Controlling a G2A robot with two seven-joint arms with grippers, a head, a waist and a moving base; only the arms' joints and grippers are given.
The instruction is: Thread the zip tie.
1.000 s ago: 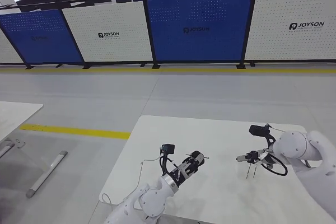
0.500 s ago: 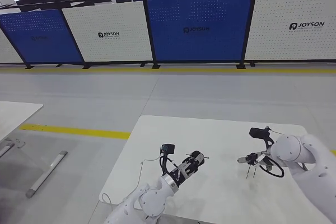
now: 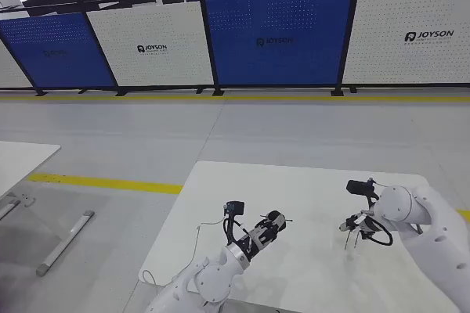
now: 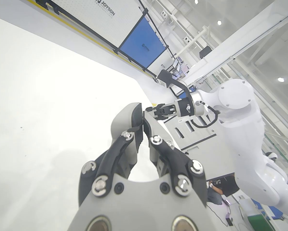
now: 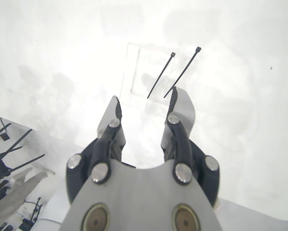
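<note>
The right hand (image 5: 145,99) hangs open over the white worktop (image 3: 298,188), its two ribbed fingers spread wide and gripping nothing. It is tipped down toward what lies straight ahead of it: one black zip tie (image 5: 161,75) and a second zip tie (image 5: 182,72), side by side and nearly parallel but not touching. Both lie flat with their pointed tails toward the hand and their square locking heads away from it. The second tie's tail shows just off one fingertip. To my eye that is why the hand stands spread at this angle: it is lined up to close on a tail end, the end that must later go through a head.

The ties rest on a clear flat plate (image 5: 129,73), barely visible against the worktop, which seems to mark where the stock is laid out.

Well apart from all this, near the worktop's middle, the left hand (image 4: 143,127) is raised off the surface with its pads pressed together. A thin black strip (image 4: 133,129) is pinched at their tips, probably another tie, though I can't be sure. It points across at the right hand, as though waiting to be met.
</note>
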